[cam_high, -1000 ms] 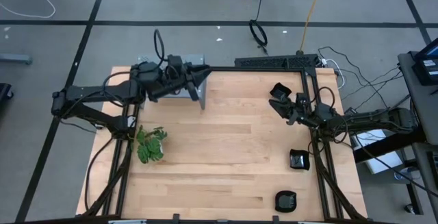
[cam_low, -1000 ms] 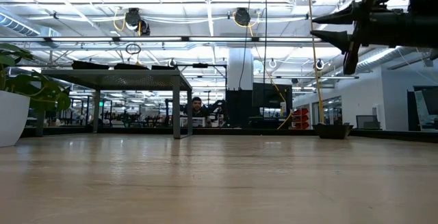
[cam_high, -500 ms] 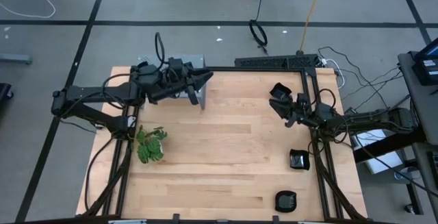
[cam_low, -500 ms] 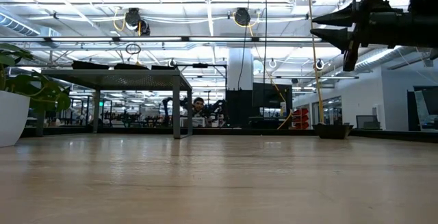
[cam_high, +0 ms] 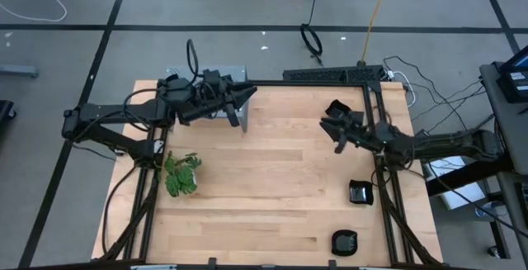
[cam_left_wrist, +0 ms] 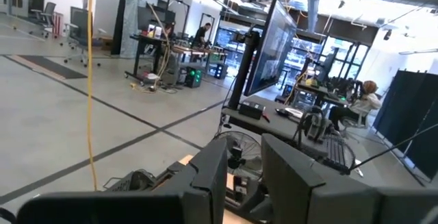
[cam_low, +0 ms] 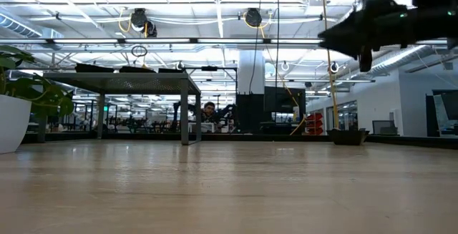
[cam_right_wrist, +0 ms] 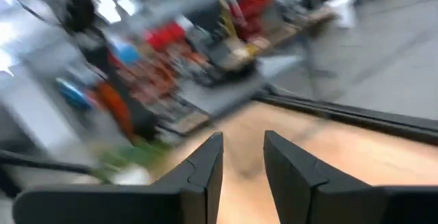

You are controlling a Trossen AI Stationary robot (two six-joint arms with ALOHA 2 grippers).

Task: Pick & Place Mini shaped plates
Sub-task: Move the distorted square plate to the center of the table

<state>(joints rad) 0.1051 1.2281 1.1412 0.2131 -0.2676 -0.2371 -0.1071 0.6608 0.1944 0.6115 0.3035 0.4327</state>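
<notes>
Three glossy black mini shaped plates (cam_high: 360, 192) sit right; the right pincer (cam_high: 337, 132), slightly parted and empty, must descend onto one.

A green leafy plant (cam_high: 181, 174) in a white pot (cam_low: 12, 123) stands on the wooden table (cam_high: 272, 196), well apart from both pairs of fingers. A grey perforated metal shelf (cam_low: 118, 84) stands just beside the left fingers. A person (cam_low: 208, 109) sits far behind.

The wooden table (cam_high: 272, 179) bears three black plates (cam_high: 360, 192), a plant (cam_high: 181, 174) and, seemingly, a grey shelf (cam_high: 233, 73).
</notes>
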